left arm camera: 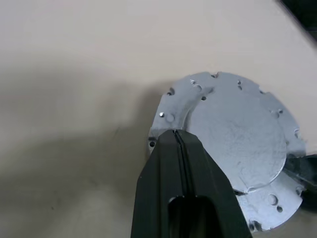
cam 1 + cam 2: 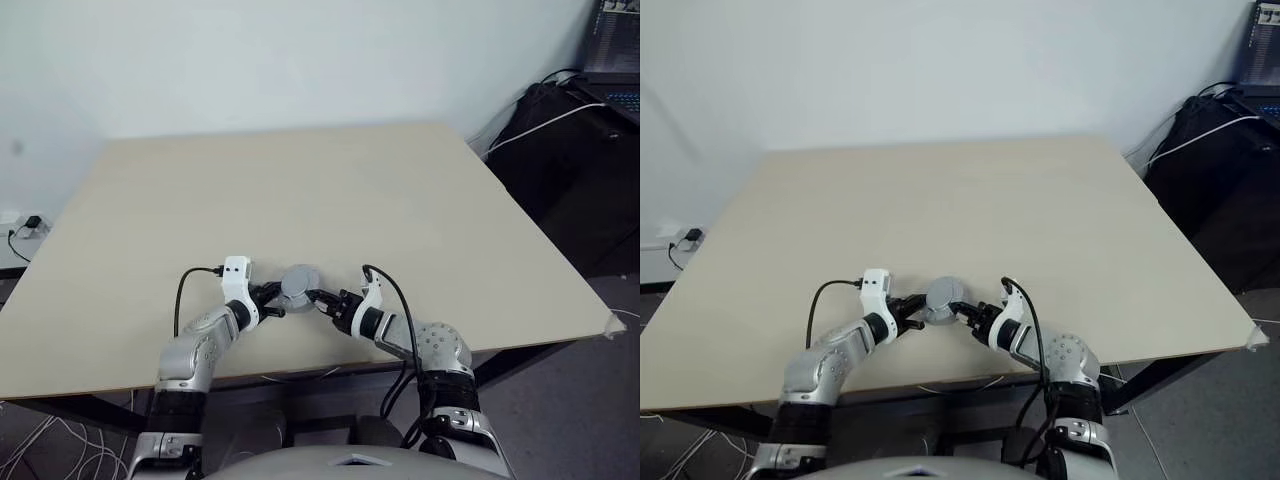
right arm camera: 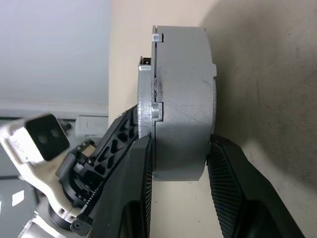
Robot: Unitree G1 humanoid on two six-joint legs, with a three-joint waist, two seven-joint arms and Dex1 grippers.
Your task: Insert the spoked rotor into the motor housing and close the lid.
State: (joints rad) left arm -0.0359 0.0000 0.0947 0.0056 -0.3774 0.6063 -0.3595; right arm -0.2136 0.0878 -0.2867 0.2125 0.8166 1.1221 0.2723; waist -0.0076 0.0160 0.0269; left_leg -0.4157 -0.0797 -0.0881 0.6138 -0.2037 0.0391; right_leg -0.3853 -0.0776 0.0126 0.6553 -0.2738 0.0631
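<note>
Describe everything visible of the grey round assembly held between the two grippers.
The motor housing is a squat grey metal drum with its lid seated flush on one face; the lid is a pale silver disc with notched edge and small holes. A seam and small tabs run around the side. It is at the near middle of the table, its pose differing between views. The right gripper clamps its flat faces, while the shut left gripper presses its tip against the lid.

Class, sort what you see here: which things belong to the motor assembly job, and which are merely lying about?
Job: motor housing; lid; left end effector, shut, at the lid's edge; right end effector, gripping the housing.
Lying about: laptop; cables; wall socket.
</note>
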